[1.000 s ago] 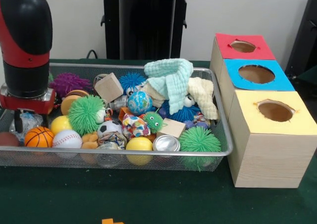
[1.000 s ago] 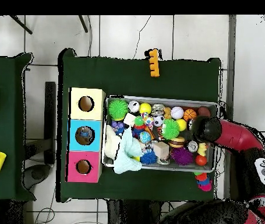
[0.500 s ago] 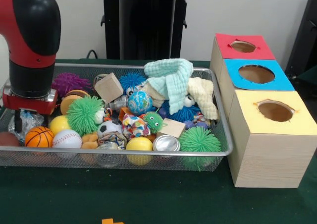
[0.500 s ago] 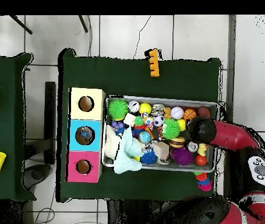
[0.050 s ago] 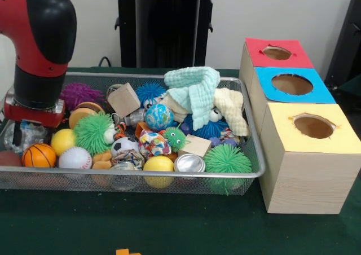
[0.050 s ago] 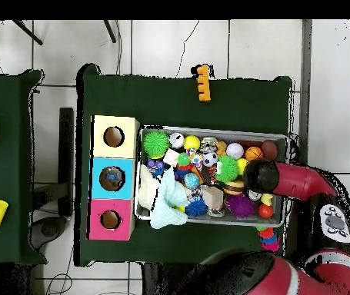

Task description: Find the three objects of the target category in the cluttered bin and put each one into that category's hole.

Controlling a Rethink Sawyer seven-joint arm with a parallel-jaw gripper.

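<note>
Arm [image 5: 35, 46] is down over the end of the wire bin [image 5: 248, 125] furthest from the boxes, and vs the frame 1 s ago its black-capped wrist has swung over twd the bin's centre in front view. In overhead the wrist head [image 6: 261, 176] has slid along the bin twd the purple spiky ball [image 6: 243, 205]. Gripper [image 5: 20, 135] sits low among the clutter by some crinkly clear wrap [image 5: 31, 132]; fingers mostly hidden behind the red wrist plate, so can't tell how wide they are or whether they hold anything.

Balls nearby have shifted: basketball [image 5: 38, 155] has rolled further from the boxes and closer to the dark red ball [image 5: 8, 158] at the bin's end. Baseball [image 5: 75, 158] and yellow ball [image 5: 63, 141] have nudged the same way. Green spiky ball [image 5: 93, 132] has dropped a touch lower, next to the soccer ball [image 5: 124, 146].

Rest of the bin is unchanged: wood block [image 5: 124, 99] tilted at the back, globe ball [image 5: 159, 117] mid-bin, mint cloth [image 5: 194, 91] heaped on top, tin can [image 5: 189, 163] at the front wall beside the other green spiky ball [image 5: 227, 160].

Box row is untouched: red hole [image 5: 276, 52], blue hole [image 5: 292, 84], yellow hole [image 5: 313, 126]. Orange piece [image 6: 201, 82] lies on the green table [image 6: 231, 100] apart from the bin.
</note>
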